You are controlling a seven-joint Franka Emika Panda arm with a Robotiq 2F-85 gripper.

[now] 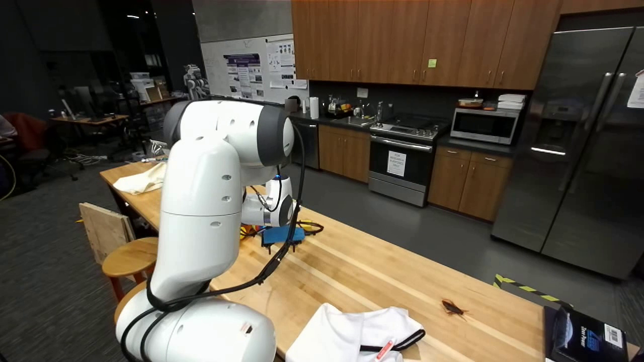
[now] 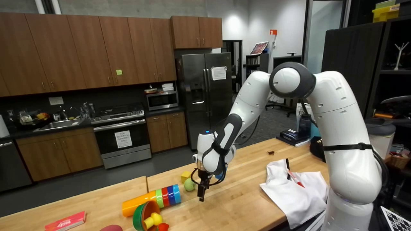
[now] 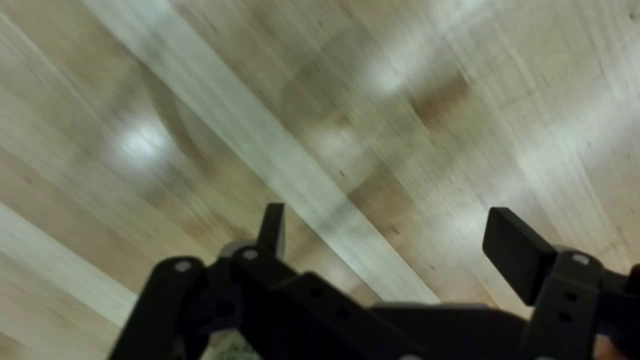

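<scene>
My gripper (image 3: 387, 215) stands open over the wooden table, its fingers (image 3: 517, 255) wide apart with bare wood showing between them in the wrist view. In an exterior view the gripper (image 2: 201, 194) points down, low over the tabletop; whether it touches is hard to tell. Nearest to it are a green ball (image 2: 189, 184) and a yellow block (image 2: 185, 176). Beside them lies a row of nested coloured cups (image 2: 165, 196) on its side. A green-and-orange cup (image 2: 138, 216) lies tipped with a yellow toy (image 2: 154, 220) at its mouth. A green sliver (image 3: 232, 349) shows below the fingers.
A white cloth (image 2: 289, 184) with a red marker (image 2: 296, 179) lies near the arm's base. Further along are a brown insect shape (image 1: 454, 307) and a black box (image 1: 586, 334). A pink box (image 2: 65, 221) and a cream cloth (image 1: 143, 179) lie toward the far end.
</scene>
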